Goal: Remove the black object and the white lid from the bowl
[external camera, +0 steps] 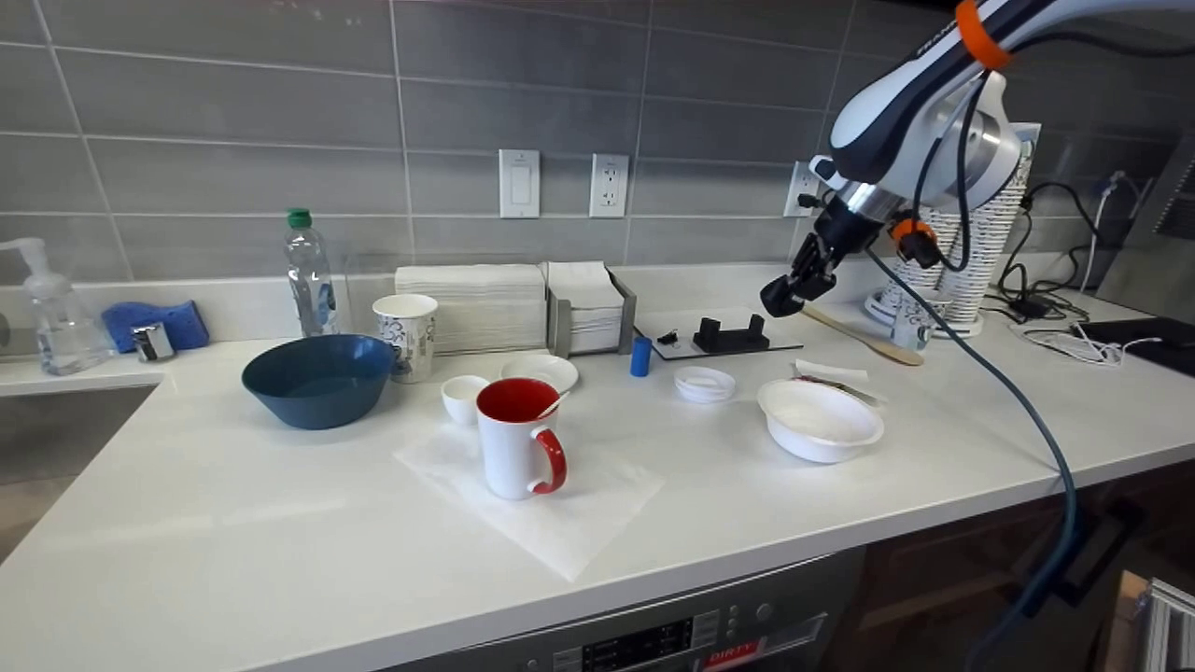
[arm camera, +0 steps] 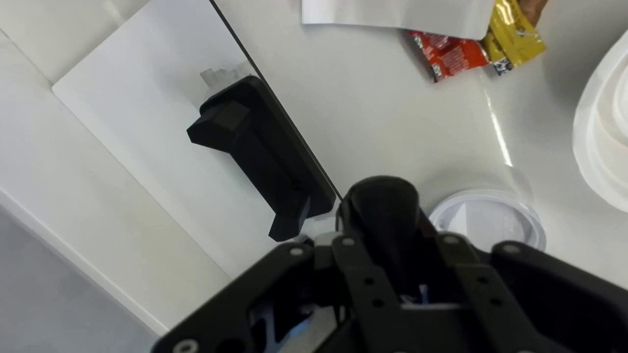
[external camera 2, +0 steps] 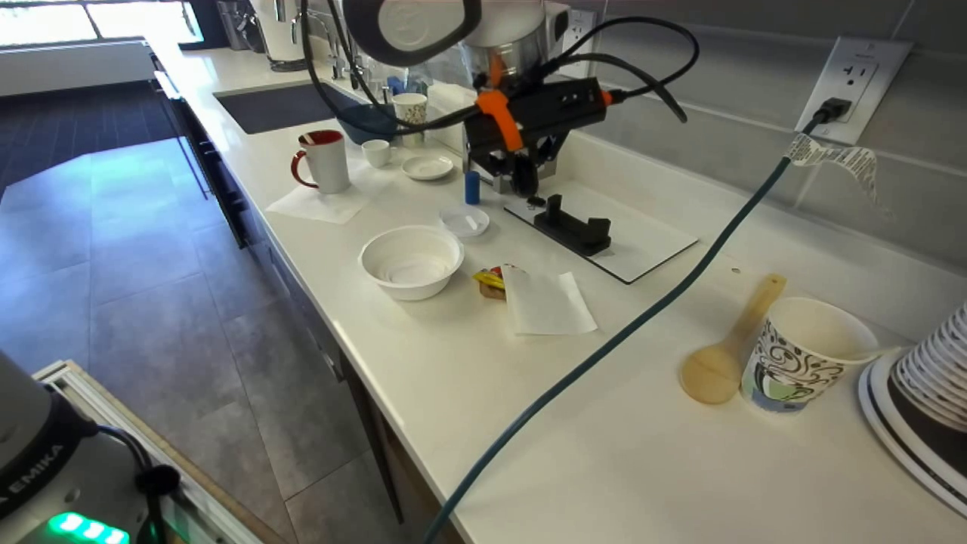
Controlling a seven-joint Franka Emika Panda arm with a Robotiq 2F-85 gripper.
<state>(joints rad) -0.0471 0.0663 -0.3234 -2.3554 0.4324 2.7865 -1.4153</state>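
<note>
My gripper (external camera: 808, 271) is raised above the back of the counter and is shut on a lumpy black object (external camera: 781, 297). The rounded black object (arm camera: 385, 201) sticks out past the fingers in the wrist view; much of it is hidden between them. The white bowl (external camera: 822, 425) stands upright on the counter, with no black object in it; it also shows in an exterior view (external camera 2: 412, 264) and at the right edge of the wrist view (arm camera: 586, 142). The round white lid (external camera 2: 464, 220) lies on the counter beside the bowl, partly behind a finger in the wrist view (arm camera: 490, 220).
A black holder (external camera 2: 572, 227) sits on a white board near the wall, below my gripper. Candy wrappers (arm camera: 451, 54) and paper lie near the bowl. A red-white mug (external camera: 513, 443), blue bowl (external camera: 319, 383) and blue cylinder (external camera: 640, 357) stand further along. A green cable (external camera 2: 604, 347) crosses the counter.
</note>
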